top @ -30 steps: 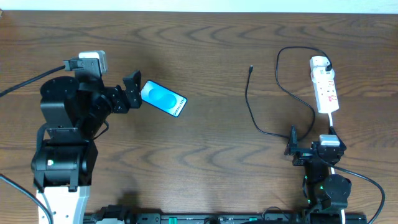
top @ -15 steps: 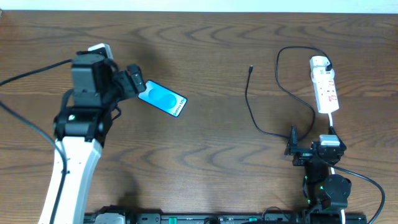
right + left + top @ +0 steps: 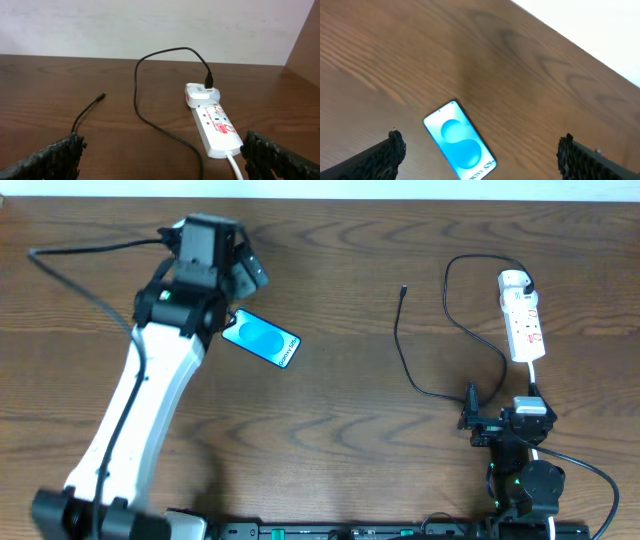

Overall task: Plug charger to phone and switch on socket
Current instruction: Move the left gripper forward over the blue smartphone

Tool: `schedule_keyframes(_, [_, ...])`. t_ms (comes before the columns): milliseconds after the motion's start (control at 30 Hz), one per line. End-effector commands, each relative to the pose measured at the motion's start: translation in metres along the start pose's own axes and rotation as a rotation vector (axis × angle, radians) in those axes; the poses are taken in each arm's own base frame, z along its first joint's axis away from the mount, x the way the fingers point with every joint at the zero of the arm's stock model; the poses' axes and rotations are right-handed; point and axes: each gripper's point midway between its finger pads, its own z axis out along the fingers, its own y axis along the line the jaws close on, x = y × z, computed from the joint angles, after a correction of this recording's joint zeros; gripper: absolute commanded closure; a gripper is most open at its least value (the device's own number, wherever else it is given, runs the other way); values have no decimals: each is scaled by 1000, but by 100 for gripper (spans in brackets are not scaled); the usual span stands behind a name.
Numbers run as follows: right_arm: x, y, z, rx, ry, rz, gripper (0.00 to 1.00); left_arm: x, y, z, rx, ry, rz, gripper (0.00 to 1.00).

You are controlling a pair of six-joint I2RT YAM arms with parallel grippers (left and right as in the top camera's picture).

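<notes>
The phone (image 3: 262, 339) lies flat on the table left of centre, cyan screen up; it also shows in the left wrist view (image 3: 461, 141). My left gripper (image 3: 246, 272) is open and empty, above and just behind the phone, its fingers (image 3: 480, 155) spread wide on either side. The black charger cable (image 3: 403, 352) runs from the socket (image 3: 522, 316) in a loop to its loose plug tip (image 3: 403, 290); the tip shows in the right wrist view (image 3: 101, 95). My right gripper (image 3: 495, 423) is open and empty, low at the near right, facing the socket (image 3: 215, 121).
The socket's thick white cord (image 3: 533, 377) runs down toward my right arm base (image 3: 525, 480). The left arm (image 3: 140, 410) stretches across the table's left side. A pale wall (image 3: 150, 25) stands beyond the table's far edge.
My left arm has swung down and forward: its gripper moved from beside the phone's left end to above and behind it. The phone, the cable and the right arm have not moved.
</notes>
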Motion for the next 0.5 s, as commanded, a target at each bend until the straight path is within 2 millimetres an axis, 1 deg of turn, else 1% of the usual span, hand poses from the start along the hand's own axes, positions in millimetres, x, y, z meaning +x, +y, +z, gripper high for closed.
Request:
schedule_keyframes(0, [2, 2, 0, -9, 5, -9, 1, 0, -3, 17, -53, 14, -132, 2])
schedule_keyframes(67, [2, 2, 0, -9, 5, -9, 1, 7, 0, 30, -81, 38, -174, 2])
schedule_keyframes(233, [2, 2, 0, -9, 5, -9, 1, 21, 5, 55, -134, 78, -243, 2])
schedule_keyframes(333, [2, 2, 0, -9, 5, -9, 1, 30, 10, 63, -170, 104, -274, 1])
schedule_keyframes(467, [2, 2, 0, -9, 5, -9, 1, 38, 13, 72, -193, 130, -271, 1])
